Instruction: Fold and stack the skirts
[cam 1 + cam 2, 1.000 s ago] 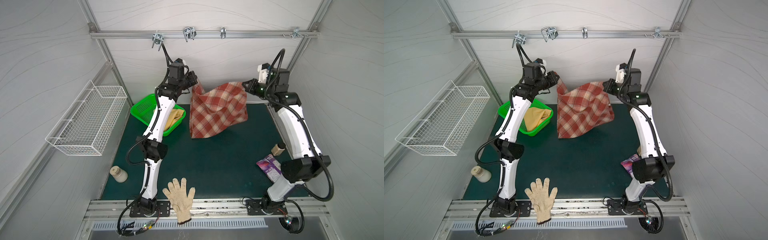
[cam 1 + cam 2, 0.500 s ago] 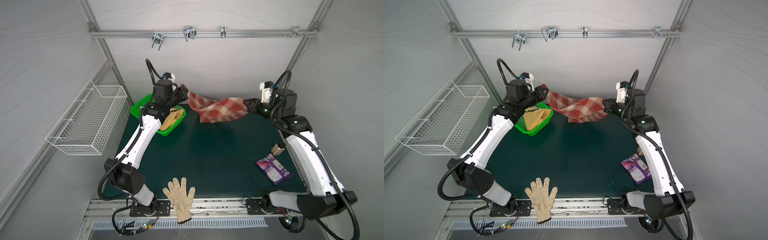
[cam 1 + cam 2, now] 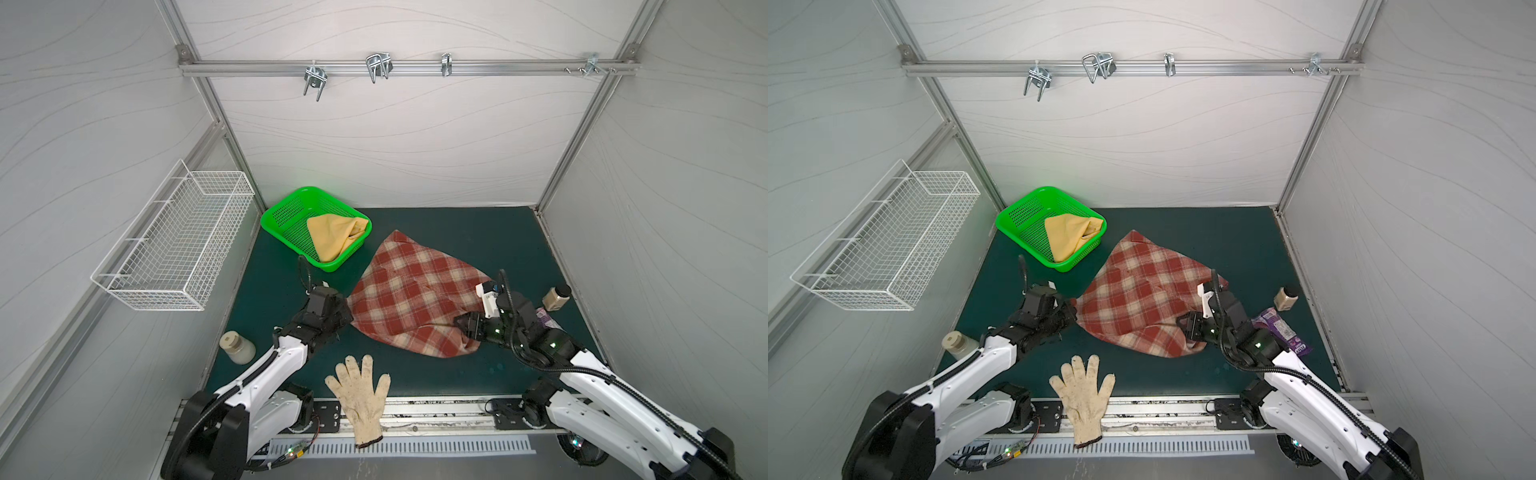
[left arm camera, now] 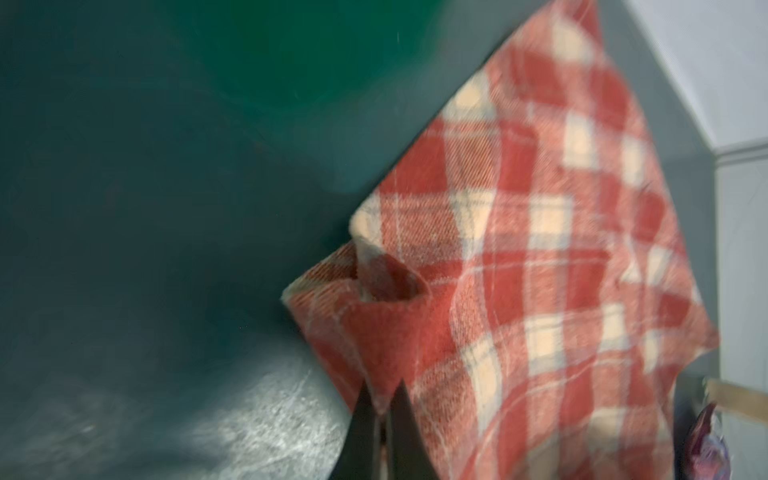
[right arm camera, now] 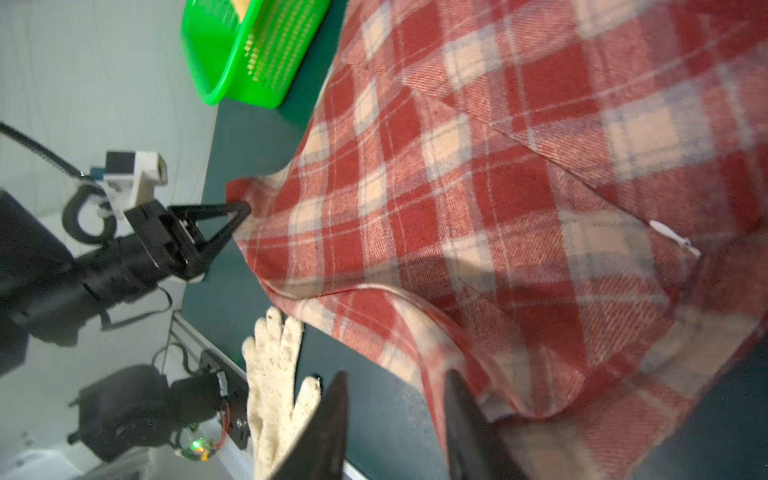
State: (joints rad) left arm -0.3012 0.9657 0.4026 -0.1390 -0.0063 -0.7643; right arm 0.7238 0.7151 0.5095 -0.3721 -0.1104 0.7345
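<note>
Two hands sit at the near corners of the plaid skirt (image 3: pixel 411 299), which lies spread on the desk (image 3: pixel 457 232) at the centre of both top views. The left hand (image 4: pixel 382 401) is closed tight, and we see its fingertips pinching the skirt's left corner, a small fold of cloth standing up just beyond them. The right hand (image 5: pixel 395 386) stands partly open and grips nothing. Bare desk shows between its fingers (image 5: pixel 469 424), and the skirt's bunched lower right corner lies against one of them.

In the top views the skirt stretches between the two hands, with the left hand at its lower left and the right hand at its lower right. Its far corner points toward the upper middle of the frame.

The green basket (image 3: pixel 286 216) sits at the desk's upper left, near that far corner. The yellow skirt (image 3: pixel 332 237) lies crumpled inside it, well apart from both hands. A glove (image 3: pixel 359 395) lies at bottom centre, apart from the plaid skirt.
</note>
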